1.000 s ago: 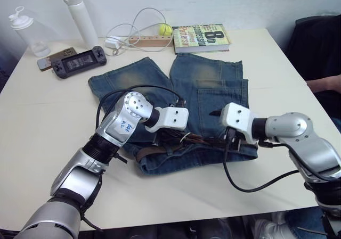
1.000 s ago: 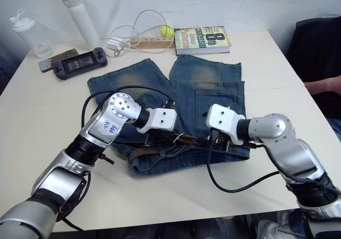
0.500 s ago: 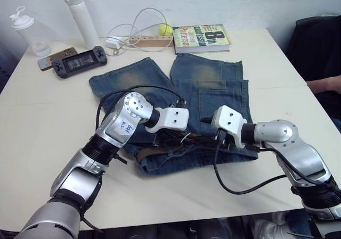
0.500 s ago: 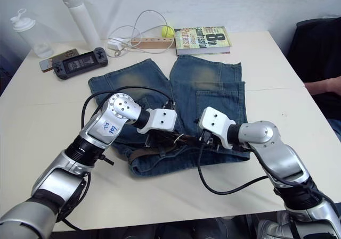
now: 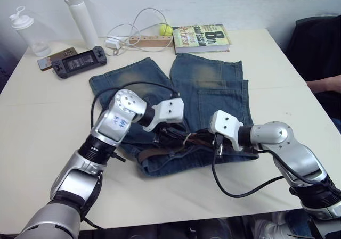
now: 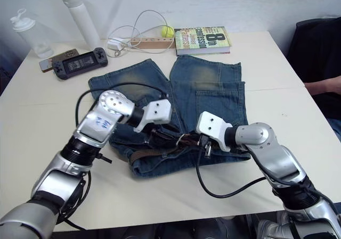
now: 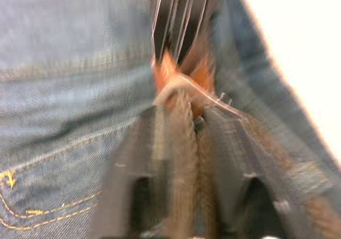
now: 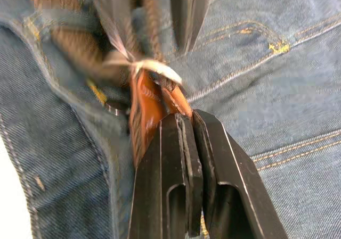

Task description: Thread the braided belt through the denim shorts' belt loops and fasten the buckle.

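The denim shorts [image 5: 213, 84] lie flat on the table, waistband towards me. The braided belt [image 5: 154, 151] runs along the waistband, bunched at the middle where its silver buckle [image 5: 186, 138] sits. My left gripper [image 5: 166, 137] hovers over that bunch. In the left wrist view its fingers [image 7: 141, 180] stand apart with the brown strap [image 7: 184, 164] between them. From the right, my right gripper [image 5: 205, 138] meets the same spot. Its fingers [image 8: 181, 159] are shut together on the belt's tan leather end [image 8: 144, 100], right by the buckle [image 8: 154, 66].
At the table's [image 5: 277, 79] far edge lie a book [image 5: 201, 36], a white cable [image 5: 133, 31], a yellow ball [image 5: 165, 30], a game controller [image 5: 79, 62], a white bottle [image 5: 80, 15] and a clear shaker [image 5: 24, 31]. A person's arm [image 5: 325, 82] rests at the right.
My right gripper slid left along the waistband to the buckle and closed. My left gripper opened and its wrist swung up and slightly left.
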Controlling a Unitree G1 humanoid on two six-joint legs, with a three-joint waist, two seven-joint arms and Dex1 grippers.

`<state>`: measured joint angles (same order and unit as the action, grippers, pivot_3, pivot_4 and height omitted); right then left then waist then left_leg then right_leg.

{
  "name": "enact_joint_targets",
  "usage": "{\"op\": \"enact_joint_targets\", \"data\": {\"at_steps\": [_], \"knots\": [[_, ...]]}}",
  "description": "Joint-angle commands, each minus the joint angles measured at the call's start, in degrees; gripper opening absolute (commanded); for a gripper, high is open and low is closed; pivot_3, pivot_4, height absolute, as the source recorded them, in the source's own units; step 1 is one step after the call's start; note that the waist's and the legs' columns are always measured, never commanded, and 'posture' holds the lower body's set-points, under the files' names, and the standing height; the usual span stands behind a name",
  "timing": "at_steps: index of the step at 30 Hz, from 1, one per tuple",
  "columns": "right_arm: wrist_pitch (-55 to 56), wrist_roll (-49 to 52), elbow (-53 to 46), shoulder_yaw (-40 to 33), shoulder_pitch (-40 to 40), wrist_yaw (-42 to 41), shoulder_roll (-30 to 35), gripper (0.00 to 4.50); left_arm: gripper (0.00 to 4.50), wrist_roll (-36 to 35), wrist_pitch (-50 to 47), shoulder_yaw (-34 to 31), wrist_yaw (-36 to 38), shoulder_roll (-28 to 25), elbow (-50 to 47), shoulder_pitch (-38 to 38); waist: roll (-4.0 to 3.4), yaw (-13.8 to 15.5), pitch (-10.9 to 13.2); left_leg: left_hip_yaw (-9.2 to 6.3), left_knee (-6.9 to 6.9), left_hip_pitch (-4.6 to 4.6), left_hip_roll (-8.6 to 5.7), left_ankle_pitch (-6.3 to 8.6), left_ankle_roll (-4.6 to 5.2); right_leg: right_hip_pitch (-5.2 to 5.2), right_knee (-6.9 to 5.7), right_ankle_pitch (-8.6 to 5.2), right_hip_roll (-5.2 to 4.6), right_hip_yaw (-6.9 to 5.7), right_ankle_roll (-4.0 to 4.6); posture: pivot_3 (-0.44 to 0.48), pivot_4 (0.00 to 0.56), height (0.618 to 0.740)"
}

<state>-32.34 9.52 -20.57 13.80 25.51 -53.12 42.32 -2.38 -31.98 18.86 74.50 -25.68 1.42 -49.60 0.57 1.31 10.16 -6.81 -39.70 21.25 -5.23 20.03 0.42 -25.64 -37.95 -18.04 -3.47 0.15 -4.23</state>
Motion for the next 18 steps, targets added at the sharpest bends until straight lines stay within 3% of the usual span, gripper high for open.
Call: {"op": "enact_joint_targets", "data": {"at_steps": [1,4,8,12,14,18], "knots": [[3.16,-1.18,0.89,-0.3,0.3,-0.99,1.11,0.0,3.13,-7.39,-8.6,-7.96,1.34,-5.04,-4.76,-1.8,0.0,-0.14,0.0,0.0,-0.03,0.0,0.0,0.0,0.0,0.0,-0.01,0.0,0.0,0.0,0.0,0.0,0.15,0.734],[4.26,-0.44,1.38,-1.63,0.3,-2.09,1.96,0.0,4.32,-10.14,-12.43,-11.59,-0.8,-8.66,-6.27,0.04,-0.01,-0.58,-0.01,0.0,0.0,-0.05,0.02,0.0,-0.01,0.0,-0.04,0.0,0.04,0.04,0.0,0.0,0.15,0.734],[4.68,0.41,1.27,-2.85,0.21,-2.92,2.71,0.0,4.42,-15.77,-19.8,-13.89,-1.61,-11.96,-12.44,5.43,-0.01,-0.56,-0.01,-0.01,-0.01,-0.05,0.01,0.01,0.01,0.02,-0.02,0.0,0.02,0.04,0.0,0.0,0.15,0.734],[4.48,1.04,0.86,-3.96,0.14,-3.5,3.38,0.0,3.05,-20.73,-25.76,-14.86,-3.31,-13.71,-17.81,10.54,-0.01,-0.24,0.0,-0.02,-0.06,-0.01,0.01,0.03,0.04,0.02,-0.01,0.0,0.02,0.04,0.0,0.0,0.15,0.734],[4.33,1.14,0.72,-4.39,0.14,-3.41,3.47,0.0,1.94,-20.95,-25.68,-13.2,-4.75,-14.49,-19.92,13.31,-0.01,-0.18,-0.01,-0.01,-0.04,-0.03,0.01,0.04,0.04,0.03,0.0,0.0,0.01,0.05,0.0,0.0,0.15,0.734],[4.16,1.22,0.4,-4.73,0.19,-3.27,3.67,0.0,0.51,-17.53,-20.9,-8.94,-7.85,-15.36,-18.97,17.18,-0.01,0.0,-0.01,0.01,-0.03,-0.06,0.01,0.04,0.04,0.06,0.02,0.0,0.01,0.07,0.0,0.0,0.15,0.734]]}}
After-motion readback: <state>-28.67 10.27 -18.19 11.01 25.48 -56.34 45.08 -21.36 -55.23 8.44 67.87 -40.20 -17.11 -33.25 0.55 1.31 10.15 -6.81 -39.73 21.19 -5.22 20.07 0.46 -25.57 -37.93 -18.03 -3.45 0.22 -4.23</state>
